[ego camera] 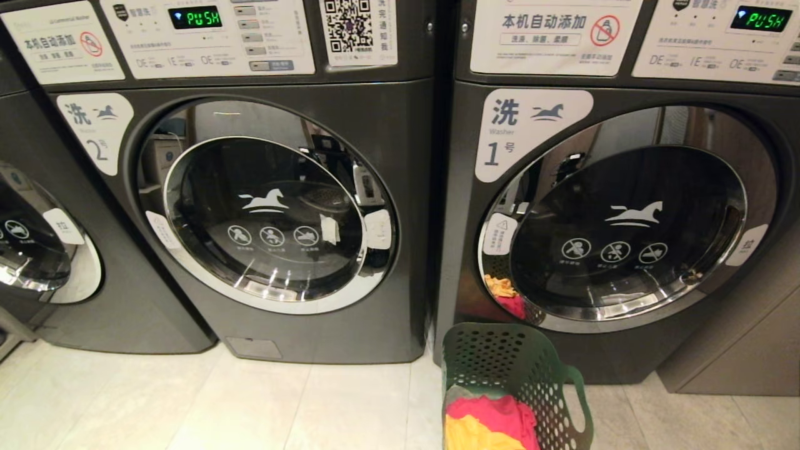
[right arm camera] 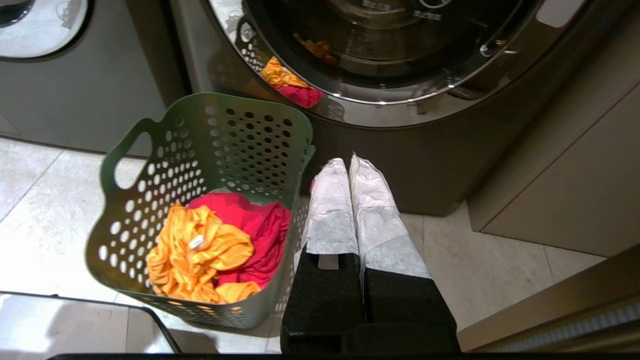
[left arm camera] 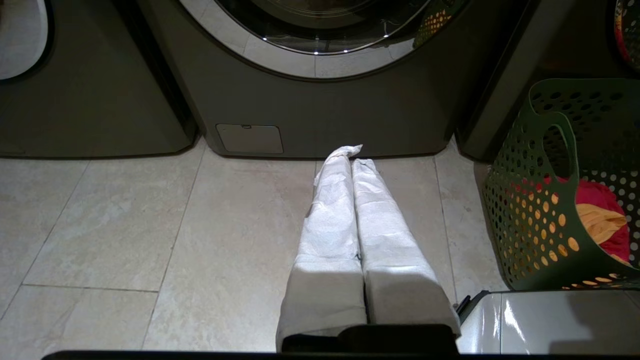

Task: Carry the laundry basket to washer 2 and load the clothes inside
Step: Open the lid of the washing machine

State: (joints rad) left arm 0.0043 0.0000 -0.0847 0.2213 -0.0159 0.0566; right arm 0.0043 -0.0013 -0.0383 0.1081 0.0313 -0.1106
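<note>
Nearest my head camera, the laundry basket (ego camera: pixel 519 381) stands on the tiled floor (ego camera: pixel 219 406), in front of the washer labelled "1" (ego camera: pixel 625 206), just beside that machine's lower left corner. The clothes lie inside it: a yellow garment (right arm camera: pixel 200 255) on top of a pink-red garment (right arm camera: pixel 255 225). Washer 2 (ego camera: pixel 269 206) stands to the left of washer 1, door closed, display reading "PUSH". I see the left gripper (left arm camera: pixel 351 155) clenched on nothing, its white-wrapped fingers (left arm camera: pixel 330 210) pressed together and pointing at the base of washer 2. The right gripper (right arm camera: pixel 349 160) is likewise clenched and empty, just beside the basket's wall, pointing at washer 1.
</note>
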